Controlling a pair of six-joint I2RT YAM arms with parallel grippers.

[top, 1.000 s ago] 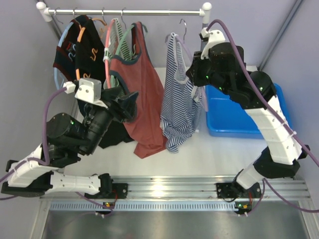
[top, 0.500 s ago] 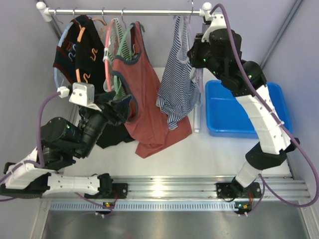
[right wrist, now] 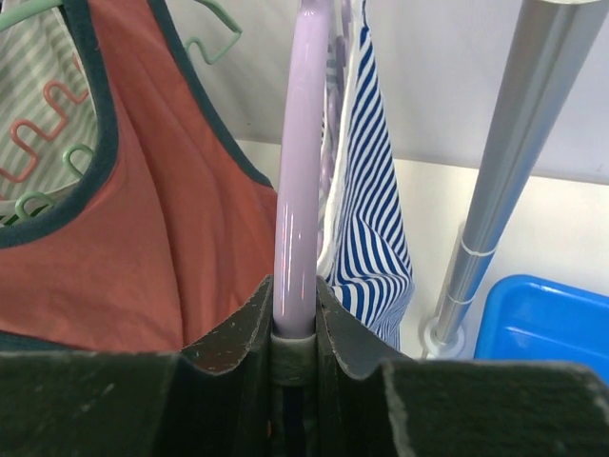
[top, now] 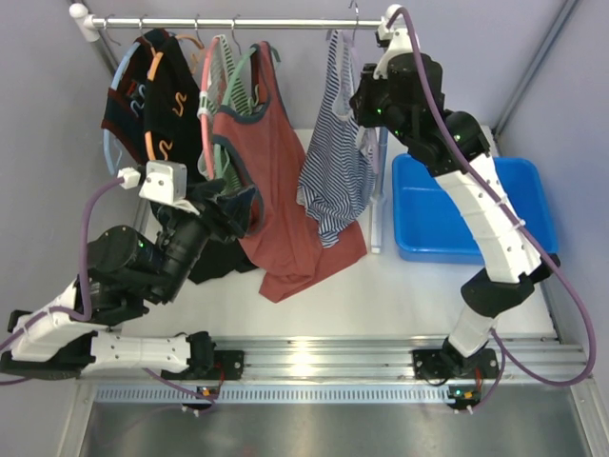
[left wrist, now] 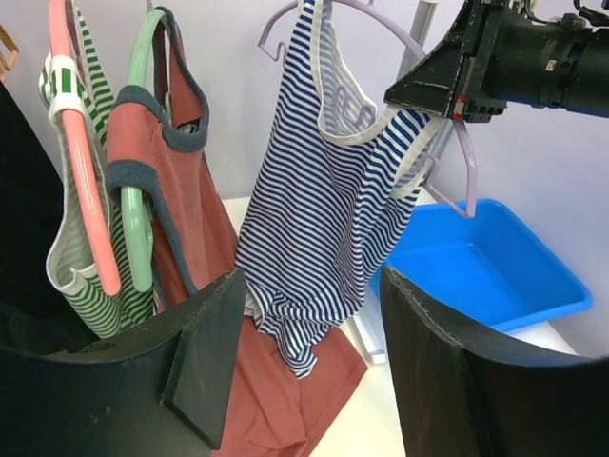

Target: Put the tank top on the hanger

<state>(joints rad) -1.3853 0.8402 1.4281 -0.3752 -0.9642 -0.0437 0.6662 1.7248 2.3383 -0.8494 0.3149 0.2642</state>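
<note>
My right gripper [right wrist: 293, 328] has its jaws clamped on the hanger [right wrist: 303, 143]; the left gripper [left wrist: 314, 367] jaws are apart (idle). At twelve o'clock, a hook missing the rail [top: 238, 22] could drop the tank top [left wrist: 324, 209].

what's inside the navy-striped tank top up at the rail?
The lilac hanger: its arms run through the tank top straps, one arm pinched by the right gripper. Fabric covers the arm sections under the straps.
</note>
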